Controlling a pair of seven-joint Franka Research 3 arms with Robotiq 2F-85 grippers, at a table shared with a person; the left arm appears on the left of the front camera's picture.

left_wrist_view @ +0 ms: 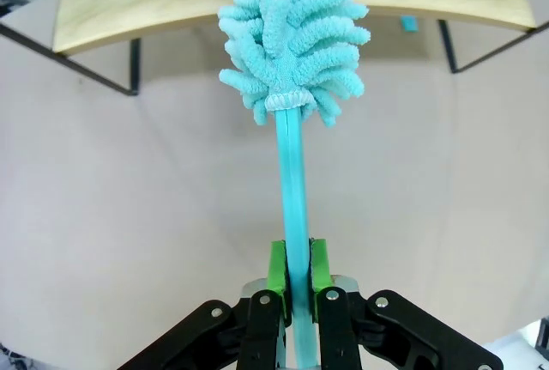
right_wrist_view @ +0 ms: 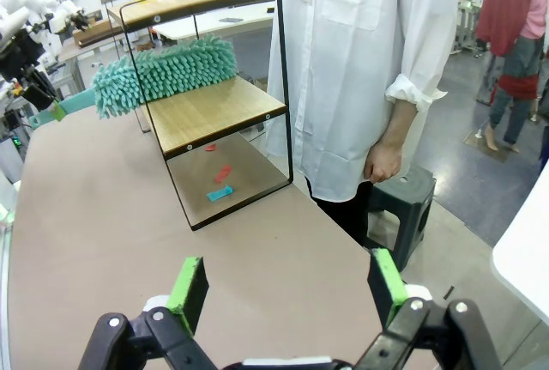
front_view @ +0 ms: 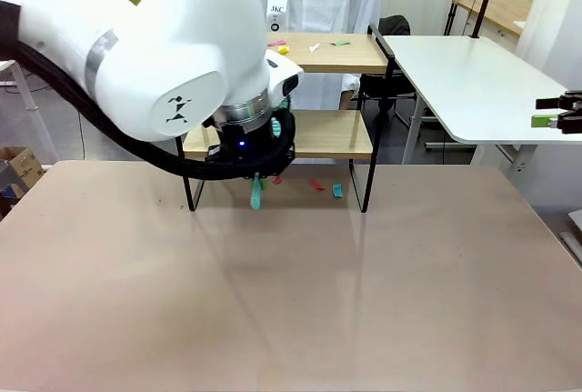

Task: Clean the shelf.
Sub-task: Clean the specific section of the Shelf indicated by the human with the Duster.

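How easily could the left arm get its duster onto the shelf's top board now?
Probably yes: the left gripper grips the duster at the lower board; the shelf's front is open, so lifting to the top board looks unobstructed.

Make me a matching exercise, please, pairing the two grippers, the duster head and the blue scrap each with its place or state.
Things:
1. left gripper
2. right gripper
3. duster head
4. blue scrap

Places or states:
A. on the table, under the shelf
B. jaws open, holding nothing
C. reaching in over the shelf's lower board
D. jaws shut on the duster handle

Pairs: 1-D, 2-B, 3-C, 4-A.
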